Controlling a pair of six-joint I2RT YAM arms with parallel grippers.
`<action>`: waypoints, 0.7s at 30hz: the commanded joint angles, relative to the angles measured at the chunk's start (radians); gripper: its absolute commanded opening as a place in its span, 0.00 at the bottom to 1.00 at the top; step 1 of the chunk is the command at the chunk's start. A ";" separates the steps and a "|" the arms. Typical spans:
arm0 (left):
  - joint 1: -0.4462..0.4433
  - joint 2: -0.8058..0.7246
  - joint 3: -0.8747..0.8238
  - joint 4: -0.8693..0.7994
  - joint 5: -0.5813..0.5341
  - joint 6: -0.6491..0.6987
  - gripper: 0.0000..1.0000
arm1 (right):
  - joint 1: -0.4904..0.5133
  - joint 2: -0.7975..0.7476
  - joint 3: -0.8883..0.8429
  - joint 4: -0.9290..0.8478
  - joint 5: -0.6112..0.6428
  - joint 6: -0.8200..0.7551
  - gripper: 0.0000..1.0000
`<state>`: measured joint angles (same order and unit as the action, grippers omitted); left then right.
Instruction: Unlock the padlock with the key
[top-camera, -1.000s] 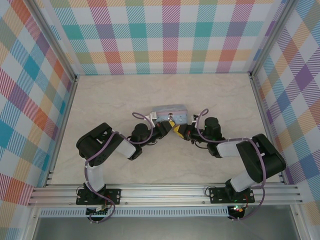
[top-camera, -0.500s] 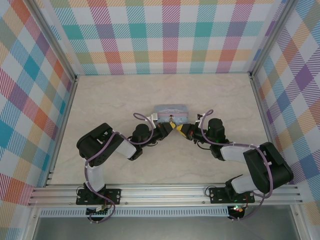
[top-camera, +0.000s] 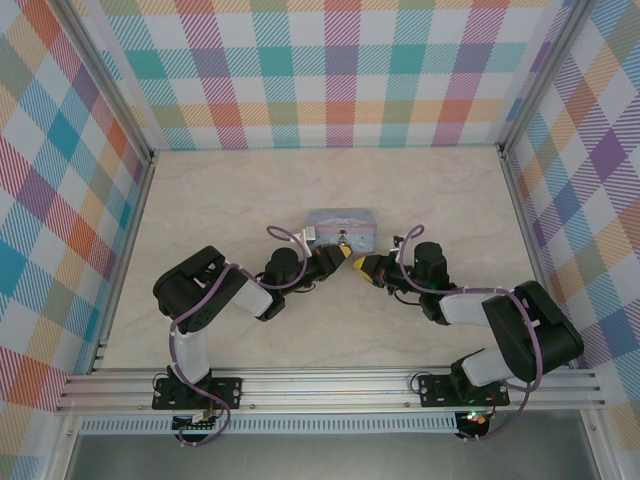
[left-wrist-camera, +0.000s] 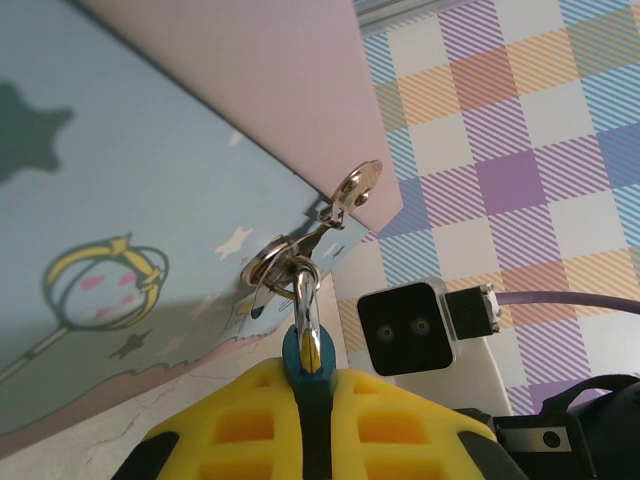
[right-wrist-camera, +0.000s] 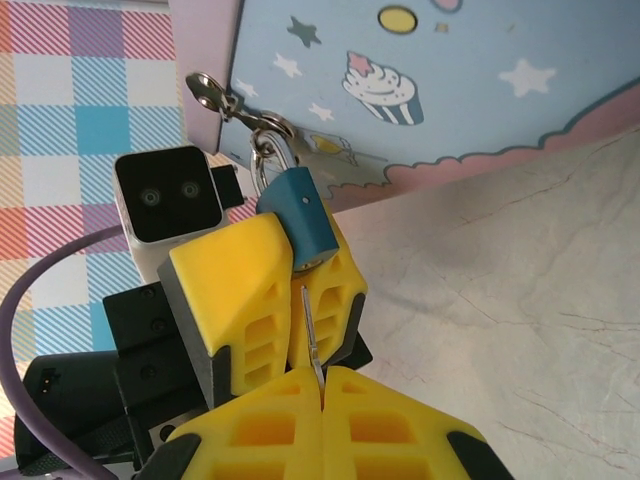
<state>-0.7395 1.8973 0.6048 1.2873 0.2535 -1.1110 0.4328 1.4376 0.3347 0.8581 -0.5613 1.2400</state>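
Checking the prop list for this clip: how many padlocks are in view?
1. The padlock is hooked through the tin's latch ring, its body pinched in the left tool. The right tool holds the key, tip near its base. The tin could hide others.

Teal padlock (right-wrist-camera: 300, 215) hangs shackled on a metal latch (right-wrist-camera: 262, 125) — thin key (right-wrist-camera: 311, 335) points up just beneath.

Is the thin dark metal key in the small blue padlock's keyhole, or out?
Out: the thin dark key ends bare just below the blue padlock.
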 joint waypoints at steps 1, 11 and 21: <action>-0.019 -0.019 0.020 0.030 0.022 -0.005 0.00 | 0.007 0.025 0.021 0.039 -0.020 -0.018 0.04; -0.019 -0.018 0.018 0.036 0.033 -0.004 0.00 | 0.014 0.048 0.051 0.057 -0.023 -0.016 0.04; -0.019 -0.020 0.016 0.037 0.035 -0.006 0.00 | 0.015 0.076 0.060 0.070 -0.023 -0.013 0.04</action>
<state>-0.7395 1.8973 0.6052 1.2854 0.2684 -1.1114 0.4404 1.5009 0.3687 0.8825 -0.5793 1.2404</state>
